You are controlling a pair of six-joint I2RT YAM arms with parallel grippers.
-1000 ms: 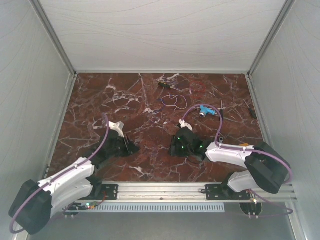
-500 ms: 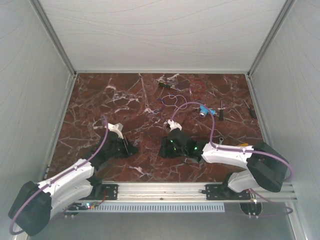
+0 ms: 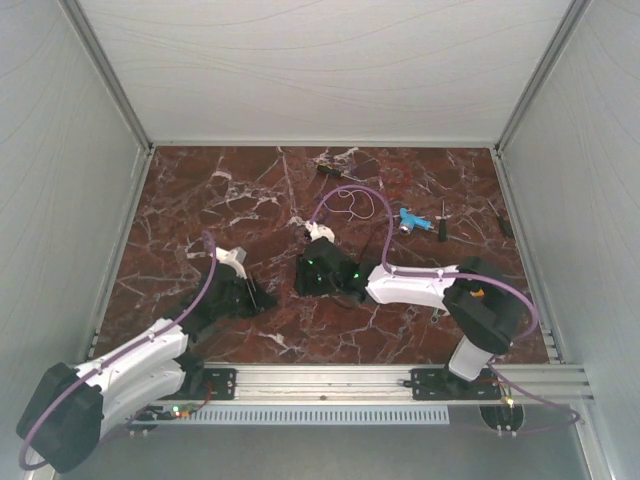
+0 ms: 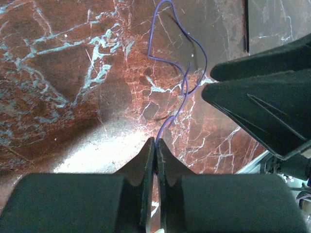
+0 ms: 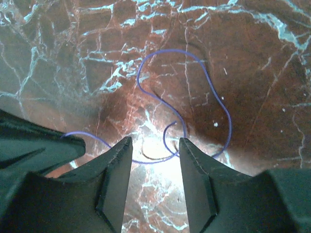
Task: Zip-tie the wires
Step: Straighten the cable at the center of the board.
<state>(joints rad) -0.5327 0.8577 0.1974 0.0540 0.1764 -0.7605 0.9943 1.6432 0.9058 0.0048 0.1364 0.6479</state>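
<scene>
Two black grippers are sitting close together over the dark red worktop (image 3: 180, 200), around its middle and a bit nearer the near edge than the far one. On the left, the left gripper (image 4: 156, 143) is pressing its two fingers tight together. One end of a thin purple wire (image 4: 167, 53) is running right into the tips, so it is pinching that wire. The wire is lying on the stone in curly loops, going from the left gripper toward the right gripper (image 5: 154, 141). The right gripper is hanging low over the loops with its fingers apart. A bit of the wire is showing in the gap between them, not squeezed. Farther back, near the middle of the far edge, more thin wire loops (image 3: 348, 215) are lying just beside the right arm's thick lilac cable (image 3: 385, 240). To the right of them, a small blue tool (image 3: 415, 222) is lying toward the far right corner.
</scene>
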